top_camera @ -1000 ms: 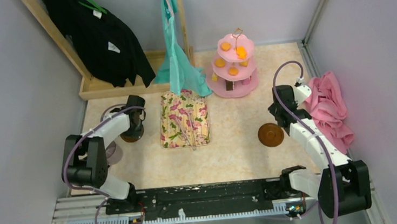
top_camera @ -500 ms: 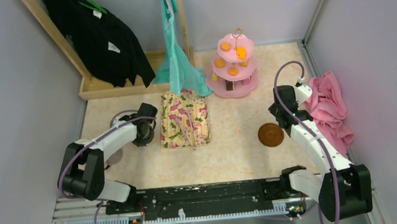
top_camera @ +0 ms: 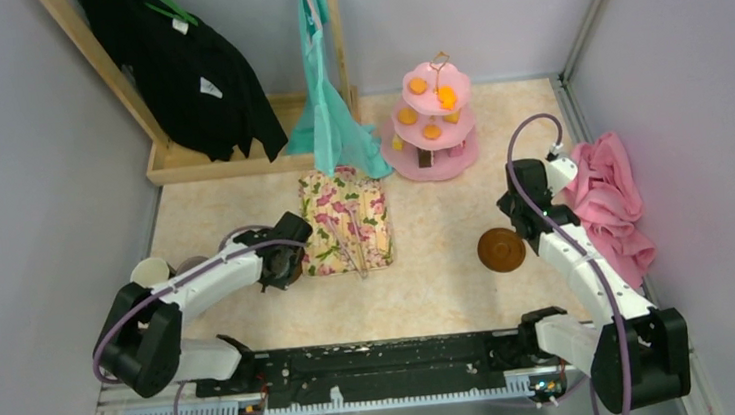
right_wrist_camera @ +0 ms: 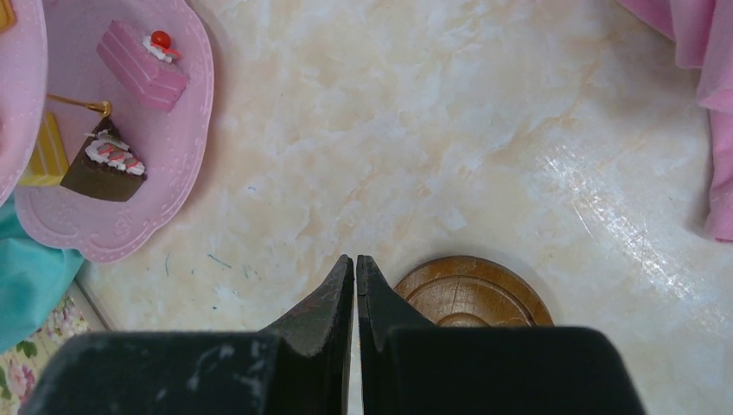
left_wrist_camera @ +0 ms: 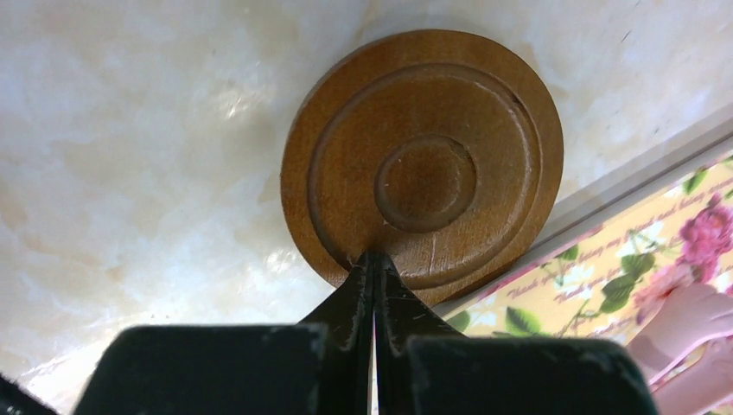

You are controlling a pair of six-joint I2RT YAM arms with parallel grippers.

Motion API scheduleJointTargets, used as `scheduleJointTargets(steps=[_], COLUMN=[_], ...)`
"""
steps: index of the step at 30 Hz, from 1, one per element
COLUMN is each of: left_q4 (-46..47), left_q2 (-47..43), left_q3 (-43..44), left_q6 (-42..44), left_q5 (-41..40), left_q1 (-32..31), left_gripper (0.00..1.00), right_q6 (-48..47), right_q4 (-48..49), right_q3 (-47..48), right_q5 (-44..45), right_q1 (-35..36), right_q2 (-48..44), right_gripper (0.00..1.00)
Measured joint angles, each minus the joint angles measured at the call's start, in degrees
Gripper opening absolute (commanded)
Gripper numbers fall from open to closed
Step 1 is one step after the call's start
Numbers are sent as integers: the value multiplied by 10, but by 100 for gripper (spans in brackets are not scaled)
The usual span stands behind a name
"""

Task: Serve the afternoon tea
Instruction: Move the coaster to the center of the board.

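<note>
1 saucer pressed and slid by the left tool; right tool clenched, empty.

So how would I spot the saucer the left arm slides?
Find the flowered tray mid-table. At its near left corner is a round brown saucer, the left gripper pressing on its rim. The other saucer lies free by the right arm.

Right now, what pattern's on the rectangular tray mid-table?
Tray: cream-yellow with pink roses and green leaves, best in the top view.
</note>
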Motion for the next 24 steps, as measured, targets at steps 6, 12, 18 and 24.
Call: scheduleJointTargets(steps=[6, 12, 18, 24], left_q4=[-36, -74, -125, -183], left_q2=[-19, -20, -6, 22], left_q3=[-8, -6, 9, 29], left_q6=[-28, -49, -68, -90], left_q5=[26, 40, 66, 100], left_q1=[-49, -112, -193, -292], left_gripper=[0, 0, 0, 0], right_q6=[-7, -17, -24, -29], right_q4=[0, 0, -1, -2], right_q3=[0, 0, 0, 0], right_q5=[0, -2, -6, -11], right_q1=[7, 15, 21, 23], right_q2=[0, 0, 0, -7], right_gripper=[5, 5, 5, 5])
